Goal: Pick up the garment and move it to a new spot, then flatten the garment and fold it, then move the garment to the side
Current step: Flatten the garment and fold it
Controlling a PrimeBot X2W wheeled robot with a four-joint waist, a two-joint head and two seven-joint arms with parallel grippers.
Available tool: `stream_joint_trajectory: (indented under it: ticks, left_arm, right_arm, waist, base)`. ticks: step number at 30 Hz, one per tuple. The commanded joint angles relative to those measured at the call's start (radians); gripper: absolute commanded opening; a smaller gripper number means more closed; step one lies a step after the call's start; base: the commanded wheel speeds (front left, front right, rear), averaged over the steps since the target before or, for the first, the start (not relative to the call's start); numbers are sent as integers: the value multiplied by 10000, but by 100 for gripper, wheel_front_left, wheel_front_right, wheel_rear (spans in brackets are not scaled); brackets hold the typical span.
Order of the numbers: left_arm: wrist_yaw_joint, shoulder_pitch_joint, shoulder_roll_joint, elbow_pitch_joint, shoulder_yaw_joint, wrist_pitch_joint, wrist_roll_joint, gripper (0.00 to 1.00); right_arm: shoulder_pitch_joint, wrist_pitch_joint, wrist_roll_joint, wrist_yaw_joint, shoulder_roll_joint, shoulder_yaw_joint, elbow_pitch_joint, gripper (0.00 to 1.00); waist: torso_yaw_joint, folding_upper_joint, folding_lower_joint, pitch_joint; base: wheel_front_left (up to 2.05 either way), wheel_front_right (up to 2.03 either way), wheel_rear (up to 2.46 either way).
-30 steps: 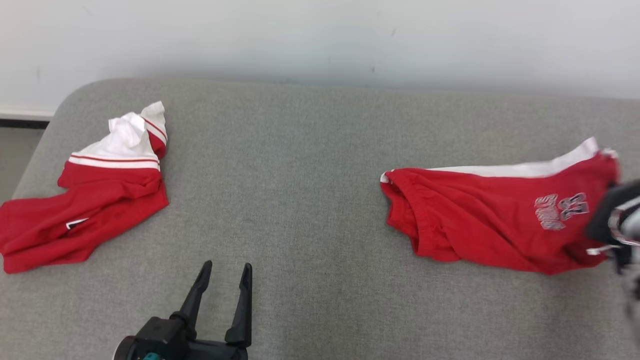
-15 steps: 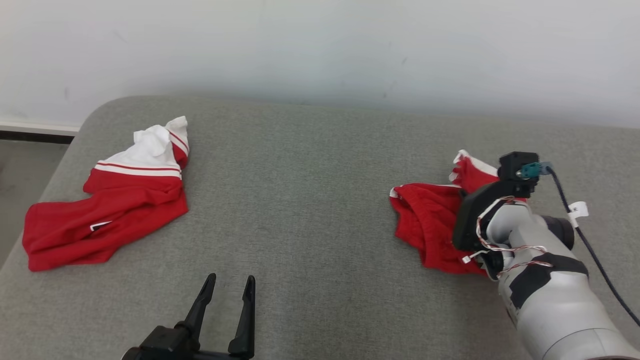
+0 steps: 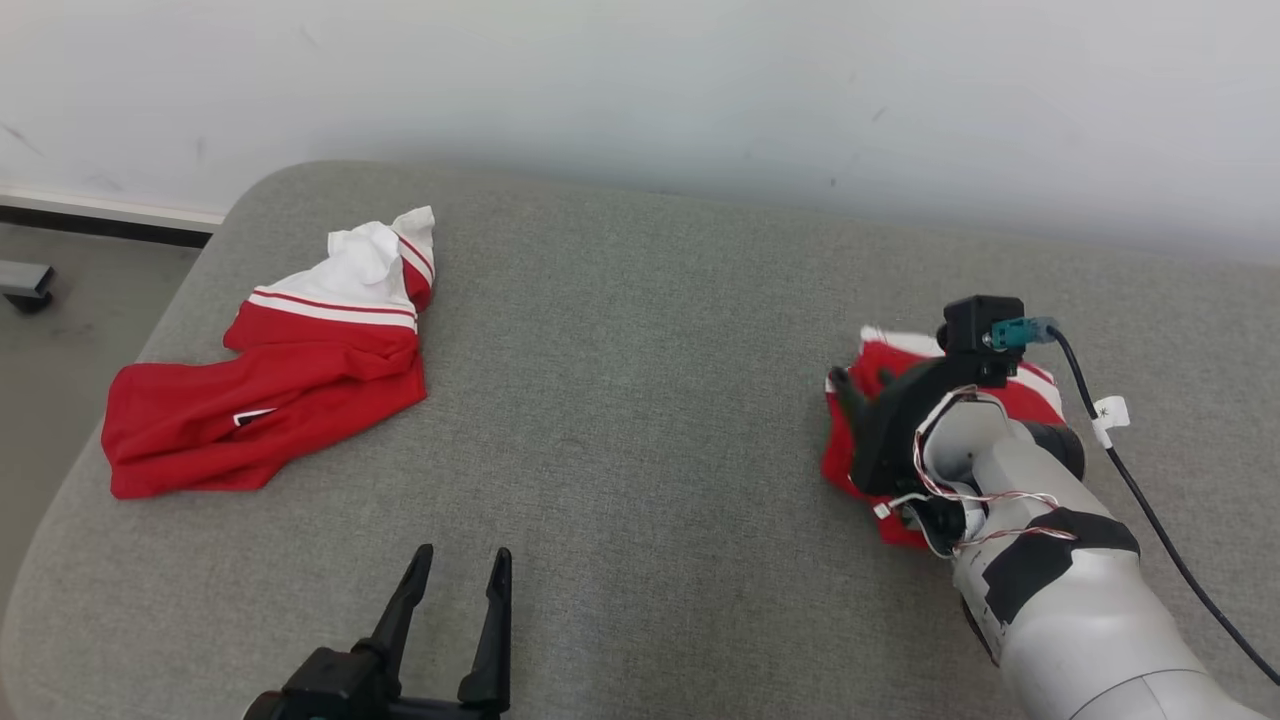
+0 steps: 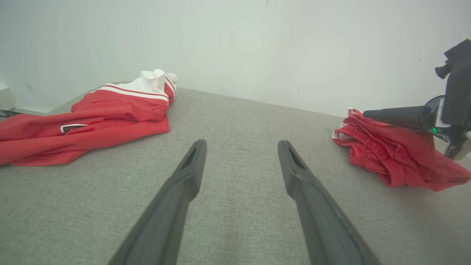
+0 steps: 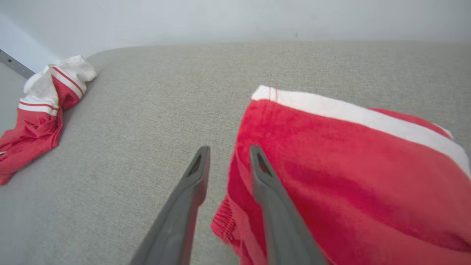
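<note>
Red shorts with a white side band (image 3: 845, 465) lie folded into a compact bundle on the right of the grey cushion (image 3: 640, 400). My right gripper (image 3: 860, 380) hovers over their left edge, fingers slightly apart and holding nothing; the arm hides most of the shorts. The right wrist view shows the shorts (image 5: 331, 165) under and right of the gripper (image 5: 228, 149). The left wrist view shows the shorts (image 4: 397, 158) with the right gripper (image 4: 390, 113) level just above them. My left gripper (image 3: 462, 555) stands open near the front edge, far from the shorts (image 4: 241, 143).
A second red and white garment (image 3: 270, 400) lies crumpled at the cushion's far left (image 4: 95, 121) (image 5: 36, 110). A pale wall runs behind. Floor (image 3: 60, 330) drops off past the rounded left edge. A black cable (image 3: 1150, 510) trails from my right wrist.
The head camera has turned, shifting the whole picture. My right arm has swept in from the right, carrying the shorts' right end over onto their left half. The left gripper stays put.
</note>
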Motion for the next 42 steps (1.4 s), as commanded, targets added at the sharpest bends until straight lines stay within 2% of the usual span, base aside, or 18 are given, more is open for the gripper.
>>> stream_joint_trajectory:
  ticks: [1,6,10,15,16,17,18,23,27,32,36,37,38,39,42]
  left_arm:
    - [35,-103,16,10,83,-7,53,100]
    - [75,-87,15,-139,348,-7,262,100]
    - [2,-189,15,-238,450,-7,401,100]
    - [-88,-364,16,-226,400,-7,449,100]
    - [-111,-407,16,-223,371,-7,442,100]
    - [-106,-448,15,-225,336,-7,436,100]
    - [-100,-476,15,-231,315,-7,425,100]
    - [-156,-659,16,-219,234,-7,432,100]
    - [-128,-791,15,-153,255,-7,429,100]
    - [-97,-685,16,-50,367,-7,487,100]
    - [-79,-500,15,-5,458,-7,490,100]
    - [-65,-444,16,26,523,-7,504,100]
    - [-52,-381,19,53,574,-7,515,100]
    - [-47,-324,21,73,632,-7,527,100]
    - [24,-250,15,6,841,-7,522,100]
  right_arm:
    - [160,73,524,-26,-4,244,-343,100]
    - [369,254,1743,-26,-9,760,-1203,100]
    - [597,-19,1805,-26,-466,696,-1371,100]
    - [1131,-599,1197,-26,-1205,614,-958,100]
    - [1232,-775,1062,-26,-1286,595,-845,46]
    - [1349,-1008,858,-26,-1341,615,-732,6]
    - [1447,-1221,638,-26,-1328,698,-646,0]
    - [1821,-1896,-48,-27,-533,1308,-408,0]
    - [2151,-2074,52,-27,-75,2227,-759,0]
    - [2874,-1657,1547,-27,-7,3988,-2359,0]
    - [3161,-1728,2437,-27,-24,4517,-3191,0]
    - [3275,-1847,2723,-27,-16,4582,-3441,3]
    - [3352,-1989,2832,-27,-12,4594,-3639,42]
    - [3444,-2183,2960,-27,-9,4553,-3872,100]
    - [3779,-2812,3095,-27,-316,4186,-4550,100]
  waist:
    - [-54,-1,1,1]
    - [-372,-1,1,-137]
    - [-566,-1,1,-228]
    - [-628,-1,1,-234]
    - [-618,-1,1,-213]
    - [-608,-1,1,-188]
    - [-602,-1,1,-152]
    - [-568,-1,1,30]
    - [-587,-1,1,69]
    - [-784,-1,1,-136]
    - [-1028,-1,1,-345]
    - [-1130,-1,1,-453]
    - [-1226,-1,1,-551]
    - [-1337,-1,1,-660]
    - [-1697,-1,1,-893]
  base:
    - [0,0,0]
    - [0,0,0]
    - [0,0,0]
    - [0,0,0]
    - [0,0,0]
    - [0,0,0]
    - [0,0,0]
    - [0,0,0]
    - [0,0,0]
    - [0,0,0]
    - [0,0,0]
    - [0,0,0]
    - [0,0,0]
    - [0,0,0]
    - [0,0,0]
